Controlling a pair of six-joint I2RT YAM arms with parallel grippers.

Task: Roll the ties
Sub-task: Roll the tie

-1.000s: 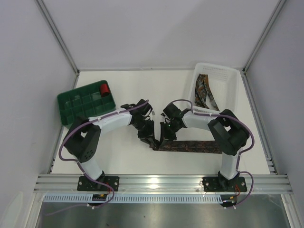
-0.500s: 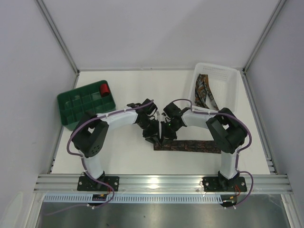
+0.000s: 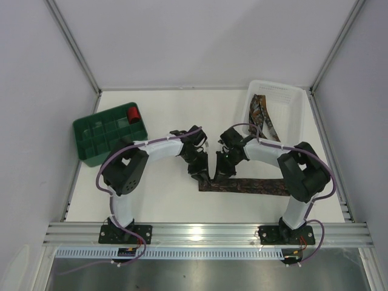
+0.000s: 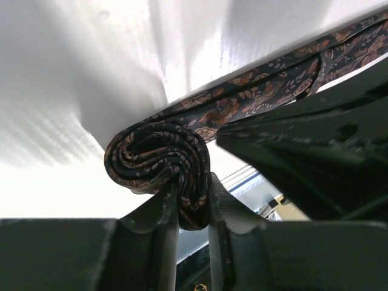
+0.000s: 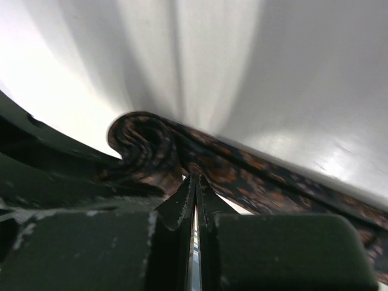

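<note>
- Dark patterned tie (image 3: pixel 251 186) lies flat, trailing from your left gripper (image 3: pixel 202 174) past the right gripper (image 3: pixel 222 176).
- Left wrist: jaws clamped on the rolled end (image 4: pixel 159 159); keep your turns tight, edges aligned.
- Right wrist: jaws pressed together just beside the rolled end; steady the flat length.
- No readable writing anywhere.

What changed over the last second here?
Both arms shifted right along the laid-out tie, carrying its rolled end with them. The left gripper stays pinched on the roll, the right gripper stays shut. The green tray, red roll and white basket are unmoved.
</note>
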